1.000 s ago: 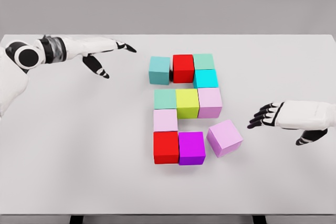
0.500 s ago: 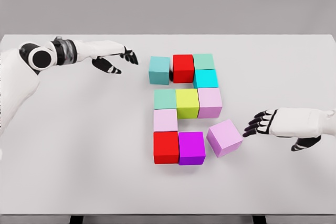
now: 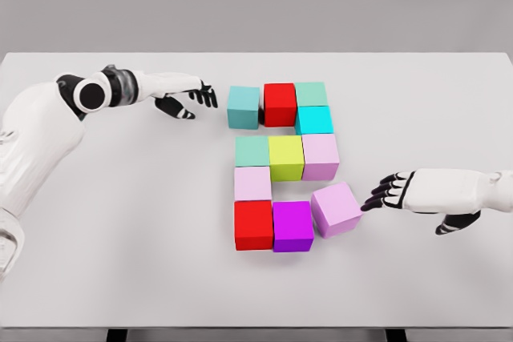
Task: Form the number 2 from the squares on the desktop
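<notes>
Coloured cubes lie grouped on the white table. The top row holds a teal cube, a red cube and a green cube, with a cyan cube below the green one. The middle row has a green cube, a yellow cube and a pale pink cube. Below sit a pale pink cube, a red cube and a purple cube. A tilted lilac cube touches the purple one. My right hand is open, fingertips at the lilac cube's right side. My left hand is open, just left of the teal cube.
The table's far edge runs behind the cubes and its front edge lies near the picture's bottom. Both white arms stretch across the table from the sides.
My right hand has moved left and pushed the lilac cube leftward against the purple cube. My left hand has travelled right, ending close to the teal cube.
</notes>
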{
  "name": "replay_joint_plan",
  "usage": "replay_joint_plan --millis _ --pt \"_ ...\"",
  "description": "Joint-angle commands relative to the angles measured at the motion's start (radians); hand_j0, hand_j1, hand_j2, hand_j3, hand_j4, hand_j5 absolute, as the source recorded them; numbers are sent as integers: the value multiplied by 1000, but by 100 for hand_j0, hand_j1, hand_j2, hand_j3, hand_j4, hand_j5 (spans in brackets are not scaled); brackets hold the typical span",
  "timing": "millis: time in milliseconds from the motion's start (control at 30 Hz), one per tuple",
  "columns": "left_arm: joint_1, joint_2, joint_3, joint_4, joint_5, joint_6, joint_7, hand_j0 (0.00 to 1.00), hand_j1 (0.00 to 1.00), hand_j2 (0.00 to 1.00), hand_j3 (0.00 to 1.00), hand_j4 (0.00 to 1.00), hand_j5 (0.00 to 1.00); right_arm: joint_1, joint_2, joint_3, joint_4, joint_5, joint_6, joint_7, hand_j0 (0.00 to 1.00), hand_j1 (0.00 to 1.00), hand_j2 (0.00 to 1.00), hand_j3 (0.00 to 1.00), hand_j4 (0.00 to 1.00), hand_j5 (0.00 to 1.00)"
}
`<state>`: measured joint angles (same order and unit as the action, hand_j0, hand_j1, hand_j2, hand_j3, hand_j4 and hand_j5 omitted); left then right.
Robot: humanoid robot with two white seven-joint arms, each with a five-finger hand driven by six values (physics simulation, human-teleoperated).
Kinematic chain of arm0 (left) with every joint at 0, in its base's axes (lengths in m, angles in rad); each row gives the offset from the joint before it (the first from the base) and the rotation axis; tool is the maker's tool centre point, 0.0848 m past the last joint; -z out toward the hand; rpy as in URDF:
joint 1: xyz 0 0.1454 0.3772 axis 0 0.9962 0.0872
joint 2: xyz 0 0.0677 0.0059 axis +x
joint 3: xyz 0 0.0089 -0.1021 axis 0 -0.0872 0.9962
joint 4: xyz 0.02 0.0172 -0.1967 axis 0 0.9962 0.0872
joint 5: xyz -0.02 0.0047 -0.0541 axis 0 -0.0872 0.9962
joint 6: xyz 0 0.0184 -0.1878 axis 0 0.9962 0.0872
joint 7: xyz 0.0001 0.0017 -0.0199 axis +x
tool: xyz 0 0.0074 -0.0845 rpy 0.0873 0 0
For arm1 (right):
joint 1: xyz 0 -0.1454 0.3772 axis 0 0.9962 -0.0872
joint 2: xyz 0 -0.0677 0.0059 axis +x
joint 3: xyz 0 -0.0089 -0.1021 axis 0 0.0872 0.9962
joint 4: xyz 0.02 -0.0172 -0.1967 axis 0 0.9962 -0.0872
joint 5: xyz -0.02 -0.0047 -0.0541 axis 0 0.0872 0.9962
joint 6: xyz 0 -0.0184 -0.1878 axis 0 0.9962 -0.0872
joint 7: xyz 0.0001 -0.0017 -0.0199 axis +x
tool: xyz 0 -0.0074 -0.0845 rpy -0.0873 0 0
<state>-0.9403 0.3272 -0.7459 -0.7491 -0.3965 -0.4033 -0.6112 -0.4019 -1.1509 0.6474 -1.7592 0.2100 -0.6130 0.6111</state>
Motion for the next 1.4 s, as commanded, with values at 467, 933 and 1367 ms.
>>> replay_joint_plan --millis 467,933,1367 --pt "12 -17 3 -18 -54 41 0 63 63 63 63 63 63 28 -9 -2 0 -6 2 0 95 95 95 95 95 95" --pt "18 -16 5 -65 -31 21 0 64 64 64 64 64 64 -60 92 -9 148 -101 2 0 100 100 100 100 100 100" --pt "20 -17 5 -62 -30 26 0 63 63 63 63 63 63 -67 142 152 245 -561 2 0 100 100 100 100 100 100"
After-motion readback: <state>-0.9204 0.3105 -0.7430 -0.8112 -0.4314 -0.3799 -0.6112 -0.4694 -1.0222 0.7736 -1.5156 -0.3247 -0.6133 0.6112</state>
